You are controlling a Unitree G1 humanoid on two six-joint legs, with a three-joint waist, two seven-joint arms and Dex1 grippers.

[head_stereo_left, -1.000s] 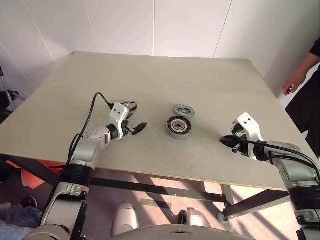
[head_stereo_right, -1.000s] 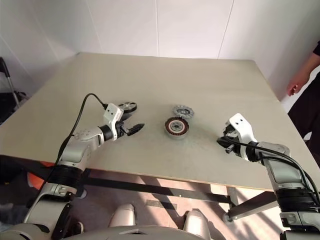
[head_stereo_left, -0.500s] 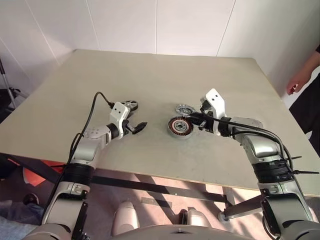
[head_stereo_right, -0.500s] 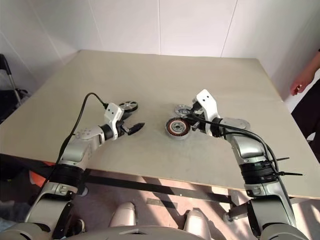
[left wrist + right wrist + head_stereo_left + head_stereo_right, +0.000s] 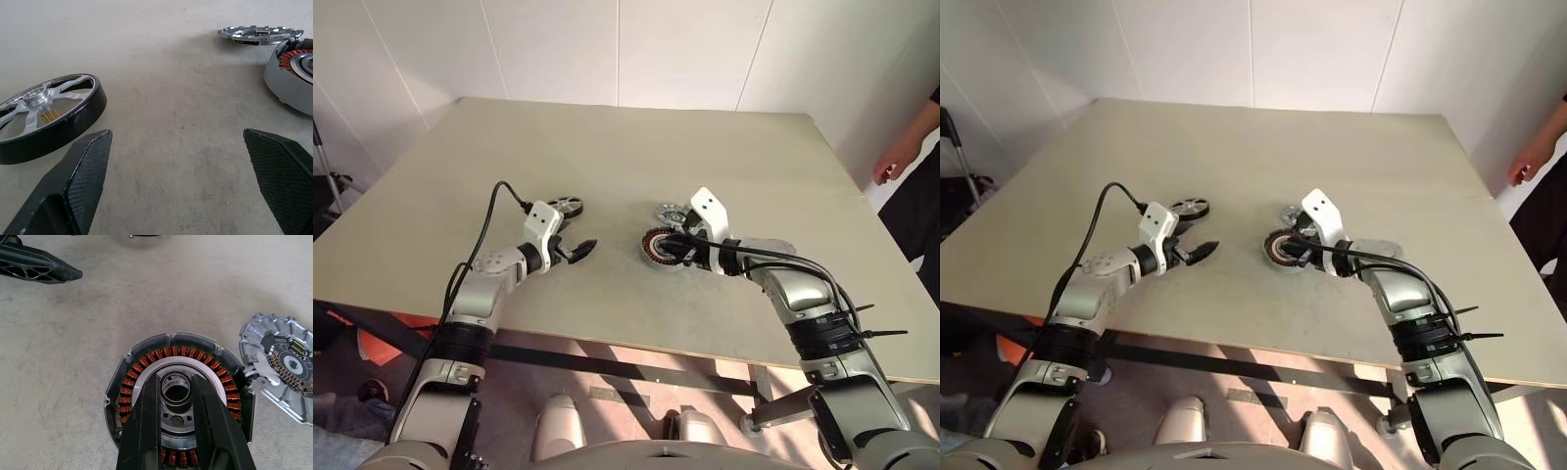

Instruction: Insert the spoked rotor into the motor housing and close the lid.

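A pale counter [image 5: 636,147] carries three round parts in a loose row across its middle, somewhat nearer the near edge than the far one. A person stands beside the right edge, one hand [image 5: 891,162] hanging just off it.

The largest part, the motor housing [image 5: 658,249], lies flat near the centre, its ring of copper-red windings around a pale core facing up. The right gripper [image 5: 177,396] hangs directly above it, its two black fingers nearly together with only a narrow slot between them, framing the housing's central hole in the right wrist view; they hold nothing, and whether the tips touch the core cannot be told.

The lid [image 5: 281,364], a silvery disc with a slotted rim, lies just beside the housing on the far right side, almost touching it.

The spoked rotor [image 5: 46,110], a dark wheel with a pale hub, lies flat toward the left, well apart from the housing. The left gripper [image 5: 576,251] hovers just beside it on the near side, jaws spread wide and empty, pointing toward the housing.
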